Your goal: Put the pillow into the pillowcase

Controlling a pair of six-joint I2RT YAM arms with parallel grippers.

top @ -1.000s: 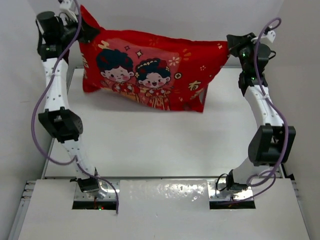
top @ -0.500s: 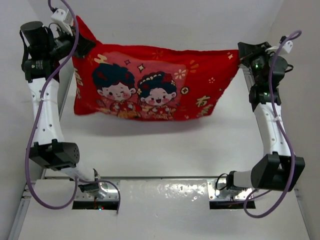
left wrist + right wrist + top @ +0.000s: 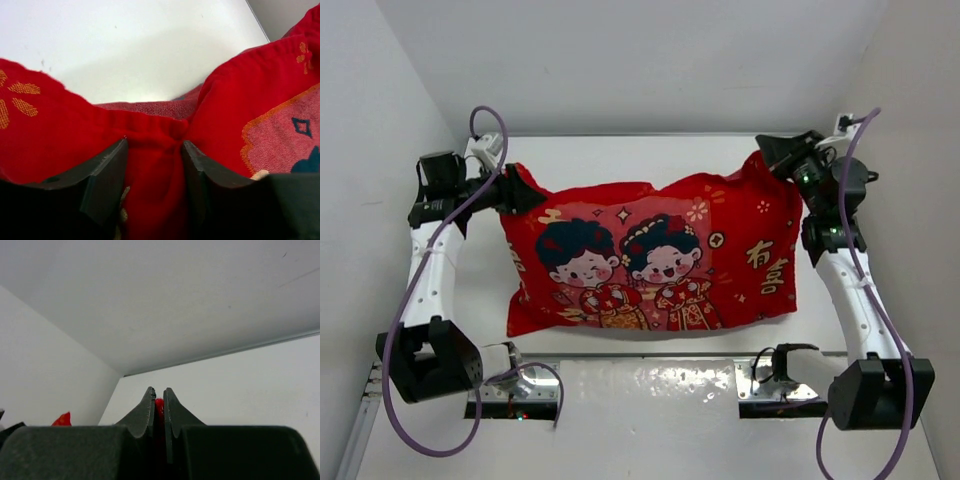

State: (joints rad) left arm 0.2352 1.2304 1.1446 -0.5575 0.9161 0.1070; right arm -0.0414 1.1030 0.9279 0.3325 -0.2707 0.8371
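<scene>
From above, you see the pillowcase (image 3: 650, 265) stretched mid-frame between the left gripper (image 3: 517, 190) and right gripper (image 3: 775, 158), only the right still holding an upper corner. Your left wrist view shows fingers (image 3: 102, 175) moderately apart, opening around bunched red cloth. Your right wrist view shows fingers (image 3: 145, 415) nearly together, pinching a red sliver.

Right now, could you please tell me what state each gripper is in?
Left gripper: opening at one corner of the pillowcase.
Right gripper: closed on the opposite corner of the pillowcase.

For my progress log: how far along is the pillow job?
Seemingly done: the pillowcase bulges as if filled, no white pillow outside. In hand: only the right fingers pinch an upper corner; the left fingers are opening. Left: lay it down, release.
</scene>
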